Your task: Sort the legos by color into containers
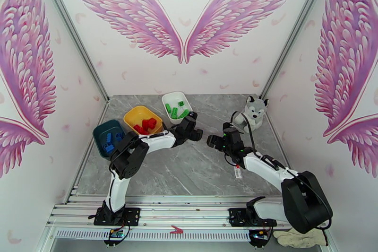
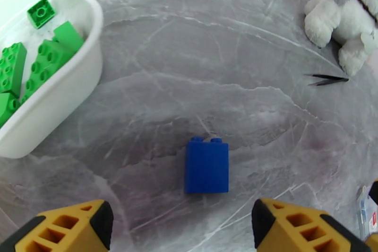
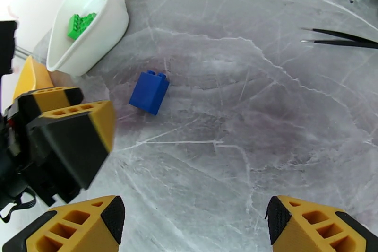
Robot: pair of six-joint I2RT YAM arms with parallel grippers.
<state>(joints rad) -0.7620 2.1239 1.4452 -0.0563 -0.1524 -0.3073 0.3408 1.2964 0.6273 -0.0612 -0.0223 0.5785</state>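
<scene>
While both arms reach over the grey table [image 1: 198,177], the left gripper [image 2: 182,229] hangs with its fingers apart, clamped on nothing, and the right gripper [image 3: 193,224] faces it, likewise spread and empty. From table centre, a husky [image 1: 255,111] sits at 2 o'clock. Three dishes run toward 10 o'clock: a white dish [image 2: 71,92] holding green bricks [image 1: 175,110], a yellow dish [image 1: 141,107] holding red bricks [image 1: 146,124], and a teal dish [image 1: 100,126] holding blue bricks [image 1: 111,140]. One loose blue brick [image 2: 206,166] lies on its side on bare table, at 12 o'clock from the left gripper's gap, touching neither finger. Tweezers [image 2: 328,79] lie near the husky.
</scene>
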